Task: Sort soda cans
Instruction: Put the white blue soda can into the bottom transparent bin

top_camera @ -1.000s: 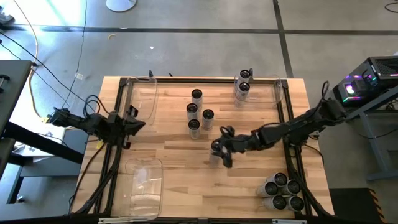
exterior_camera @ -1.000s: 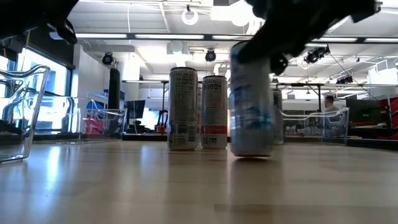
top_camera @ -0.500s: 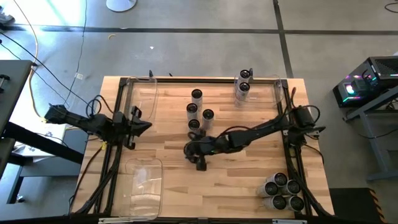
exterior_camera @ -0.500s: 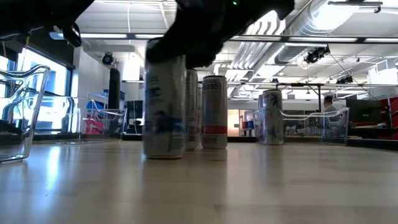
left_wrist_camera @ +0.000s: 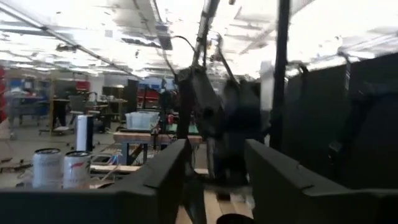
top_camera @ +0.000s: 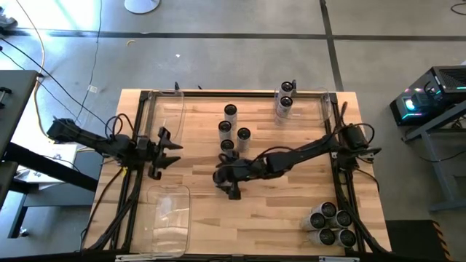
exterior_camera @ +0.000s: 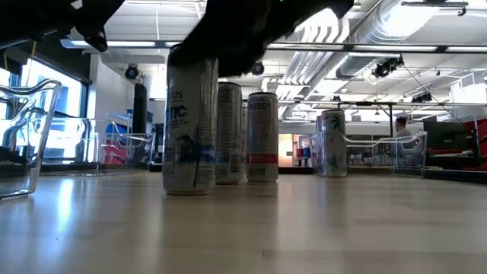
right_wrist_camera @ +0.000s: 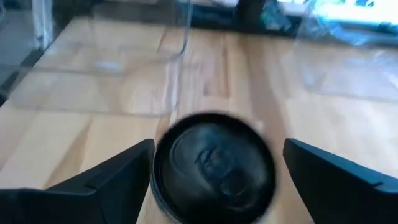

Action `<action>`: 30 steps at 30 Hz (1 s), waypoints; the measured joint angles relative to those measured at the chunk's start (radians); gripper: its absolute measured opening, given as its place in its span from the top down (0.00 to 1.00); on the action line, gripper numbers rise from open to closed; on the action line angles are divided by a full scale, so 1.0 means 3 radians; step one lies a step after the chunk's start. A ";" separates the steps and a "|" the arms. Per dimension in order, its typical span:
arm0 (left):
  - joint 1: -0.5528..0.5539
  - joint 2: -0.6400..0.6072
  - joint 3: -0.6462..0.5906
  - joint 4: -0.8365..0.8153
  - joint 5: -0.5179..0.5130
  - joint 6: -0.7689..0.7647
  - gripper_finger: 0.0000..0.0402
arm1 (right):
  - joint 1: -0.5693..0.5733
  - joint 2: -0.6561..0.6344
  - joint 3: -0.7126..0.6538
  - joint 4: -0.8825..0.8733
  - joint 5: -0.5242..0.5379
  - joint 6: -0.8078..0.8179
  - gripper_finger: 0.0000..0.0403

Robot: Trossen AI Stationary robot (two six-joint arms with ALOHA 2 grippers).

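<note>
Pale wooden slatted bench (top_camera: 204, 218) is filling the middle of the high view, black frame around it. Clear plastic rectangular bins: one (top_camera: 166, 218) at lower left of the frame is looking empty, one at lower right is holding a cluster of dark-topped cans (top_camera: 329, 224), one at upper right is holding two more cans (top_camera: 285, 98).

Right arm is reaching from the right edge across to frame centre. Right pincer (top_camera: 227, 177) is now standing with jaws spread wide; in the right wrist view the dark round can top (right_wrist_camera: 214, 167) is sitting between the two fingers (right_wrist_camera: 99, 186) with a small gap on the right only, so no grip. A second ago this silvery-white blue-printed can (exterior_camera: 190, 125) was being carried in from the right side of the bench; now it is standing upright on the wood, left of centre in the low view, just in front of the loose group of four upright cans (top_camera: 232, 131).

Reading: can is being dropped mid-bench as a handover toward the left side, not binned yet.

Left pincer (top_camera: 169, 151) is hovering at the left bench edge, jaws parting from closed, empty, pointing toward the released can.
</note>
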 joint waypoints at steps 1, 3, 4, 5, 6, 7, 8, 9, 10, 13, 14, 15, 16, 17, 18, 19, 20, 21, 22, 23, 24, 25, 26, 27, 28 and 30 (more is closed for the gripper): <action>0.0000 0.0063 0.0043 0.0001 0.0044 0.0038 0.54 | 0.0022 -0.0055 0.0000 -0.0010 0.0065 -0.0010 0.13; -0.0003 0.0207 0.0155 0.0000 0.0066 0.0093 0.49 | 0.0088 -0.0209 0.0000 -0.0093 0.0206 -0.0082 0.13; -0.0003 0.0295 0.0224 -0.0001 0.0067 0.0127 0.47 | 0.0126 -0.0300 0.0000 -0.0126 0.0297 -0.0113 0.12; -0.0003 0.0379 0.0296 -0.0016 0.0071 0.0168 0.45 | 0.0170 -0.0396 0.0000 -0.0183 0.0406 -0.0139 0.12; -0.0002 0.0470 0.0370 -0.0066 0.0073 0.0214 0.43 | 0.0221 -0.0492 -0.0002 -0.0259 0.0526 -0.0150 0.12; -0.0002 0.0566 0.0445 -0.0108 0.0073 0.0240 0.42 | 0.0276 -0.0589 -0.0027 -0.0301 0.0656 -0.0149 0.12; -0.0002 0.0663 0.0519 -0.0116 0.0076 0.0240 0.41 | 0.0337 -0.0690 -0.0076 -0.0344 0.0790 -0.0148 0.12; -0.0002 0.0755 0.0583 -0.0121 0.0077 0.0228 0.40 | 0.0408 -0.0793 -0.0145 -0.0391 0.0928 -0.0134 0.12; -0.0002 0.0848 0.0639 -0.0124 0.0077 0.0207 0.39 | 0.0481 -0.0896 -0.0227 -0.0413 0.1064 -0.0097 0.12; 0.0007 0.1085 0.0789 -0.0011 0.0063 0.0229 0.38 | 0.0736 -0.1196 -0.0539 -0.0406 0.1568 0.0110 0.12; 0.0019 0.1168 0.0840 0.0081 0.0054 0.0269 0.38 | 0.0827 -0.1285 -0.0654 -0.0397 0.1758 0.0206 0.12; 0.0028 0.1251 0.0895 0.0122 0.0060 0.0275 0.38 | 0.0910 -0.1357 -0.0772 -0.0391 0.1950 0.0322 0.12; 0.0029 0.1325 0.0962 0.0088 0.0097 0.0265 0.38 | 0.0992 -0.1419 -0.0895 -0.0374 0.2138 0.0439 0.12; 0.0029 0.1401 0.1049 -0.0019 0.0160 0.0263 0.38 | 0.1069 -0.1468 -0.1017 -0.0327 0.2302 0.0546 0.12; 0.0028 0.1491 0.1156 -0.0194 0.0246 0.0262 0.38 | 0.1135 -0.1506 -0.1137 -0.0256 0.2444 0.0641 0.12; 0.0027 0.1587 0.1288 -0.0418 0.0324 0.0263 0.37 | 0.1191 -0.1539 -0.1239 -0.0172 0.2559 0.0720 0.12; 0.0025 0.1672 0.1440 -0.0692 0.0378 0.0263 0.37 | 0.1246 -0.1563 -0.1331 -0.0060 0.2646 0.0761 0.12; 0.0025 0.1763 0.1597 -0.0989 0.0423 0.0266 0.36 | 0.1291 -0.1583 -0.1412 0.0049 0.2695 0.0777 0.12; 0.0025 0.1865 0.1779 -0.1286 0.0452 0.0295 0.34 | 0.1324 -0.1594 -0.1474 0.0149 0.2717 0.0776 0.12; 0.0028 0.1966 0.1956 -0.1576 0.0457 0.0336 0.33 | 0.1348 -0.1599 -0.1526 0.0237 0.2724 0.0759 0.12; 0.0028 0.2066 0.2129 -0.1893 0.0457 0.0361 0.32 | 0.1363 -0.1599 -0.1566 0.0319 0.2731 0.0720 0.12; 0.0028 0.2164 0.2295 -0.2174 0.0458 0.0376 0.30 | 0.1369 -0.1599 -0.1594 0.0395 0.2733 0.0690 0.12; 0.0028 0.2272 0.2467 -0.2427 0.0458 0.0376 0.29 | 0.1370 -0.1599 -0.1600 0.0429 0.2737 0.0647 0.12; 0.0028 0.2366 0.2633 -0.2662 0.0457 0.0377 0.27 | 0.1370 -0.1599 -0.1601 0.0452 0.2740 0.0625 0.12; 0.0028 0.2453 0.2780 -0.2879 0.0457 0.0379 0.25 | 0.1369 -0.1600 -0.1601 0.0458 0.2742 0.0610 0.12; 0.0028 0.2635 0.3051 -0.3219 0.0458 0.0379 0.22 | 0.1369 -0.1600 -0.1601 0.0461 0.2742 0.0554 0.12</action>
